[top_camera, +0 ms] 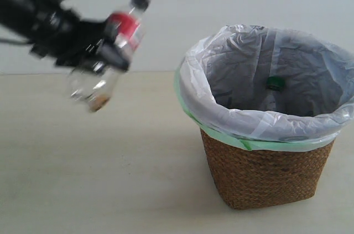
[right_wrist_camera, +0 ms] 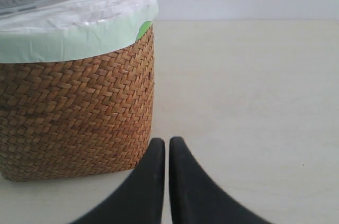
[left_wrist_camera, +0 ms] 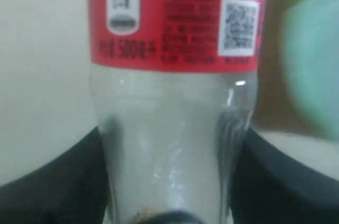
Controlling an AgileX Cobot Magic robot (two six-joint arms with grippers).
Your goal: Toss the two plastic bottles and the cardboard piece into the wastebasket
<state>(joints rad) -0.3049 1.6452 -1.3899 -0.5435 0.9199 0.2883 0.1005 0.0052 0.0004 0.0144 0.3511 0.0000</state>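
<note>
My left gripper [top_camera: 108, 57] is shut on the clear plastic bottle with the red label [top_camera: 128, 26] and black cap. It holds the bottle tilted in the air, to the left of the wastebasket [top_camera: 265, 173] and about level with its rim. In the left wrist view both black fingers [left_wrist_camera: 63, 181] press the bottle's [left_wrist_camera: 175, 23] clear lower body. A green cap [top_camera: 275, 83] of the other bottle shows inside the white liner bag. The cardboard piece is out of view. My right gripper [right_wrist_camera: 167, 144] is shut and empty, low beside the woven basket wall [right_wrist_camera: 74, 113].
The pale tabletop [top_camera: 99, 178] stretches in front of and left of the basket. A plain light wall stands behind. The bag's green edge [top_camera: 254, 144] hangs over the basket rim.
</note>
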